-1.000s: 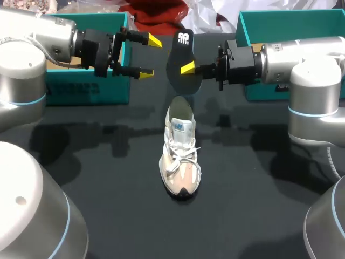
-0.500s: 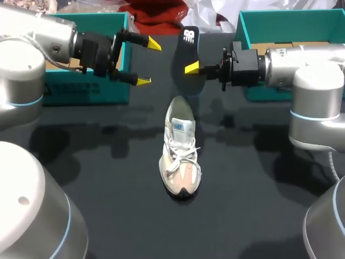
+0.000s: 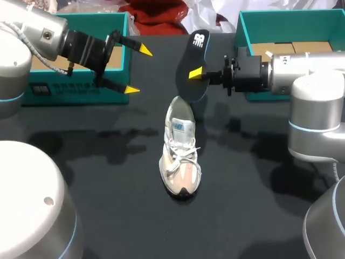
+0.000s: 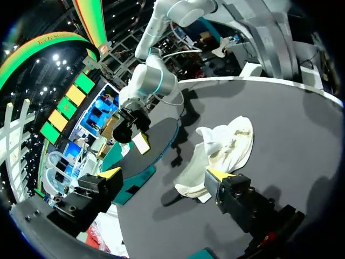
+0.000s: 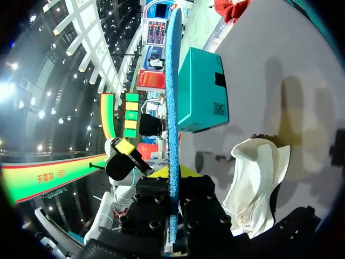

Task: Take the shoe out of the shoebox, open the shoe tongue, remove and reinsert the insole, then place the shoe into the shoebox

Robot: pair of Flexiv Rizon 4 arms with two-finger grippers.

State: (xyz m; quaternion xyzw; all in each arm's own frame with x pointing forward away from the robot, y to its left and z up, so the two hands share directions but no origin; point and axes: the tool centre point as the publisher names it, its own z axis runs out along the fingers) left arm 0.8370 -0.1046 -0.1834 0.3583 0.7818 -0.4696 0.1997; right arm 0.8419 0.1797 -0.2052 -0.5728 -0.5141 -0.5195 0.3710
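Black table (image 3: 97, 178): shoe (image 3: 180, 154) upright; right hand (image 3: 194, 73) pinches insole (image 3: 195, 54); left hand (image 3: 138, 70) spread.

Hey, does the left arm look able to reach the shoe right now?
Probably yes. The left gripper is open and empty, with bare table between it and the shoe. The insole, held by the right gripper, hangs only near the heel end, so the shoe's front looks free.

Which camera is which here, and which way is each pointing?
Head: above and behind, facing down on the black table; both arms, left pincer open, right pincer clamping the black flat insole.
Left wrist: looks along its open fingers toward the cream laced sneaker.
Right wrist: looks along its fingers, insole edge-on between them.
Shared: all three show the sneaker.
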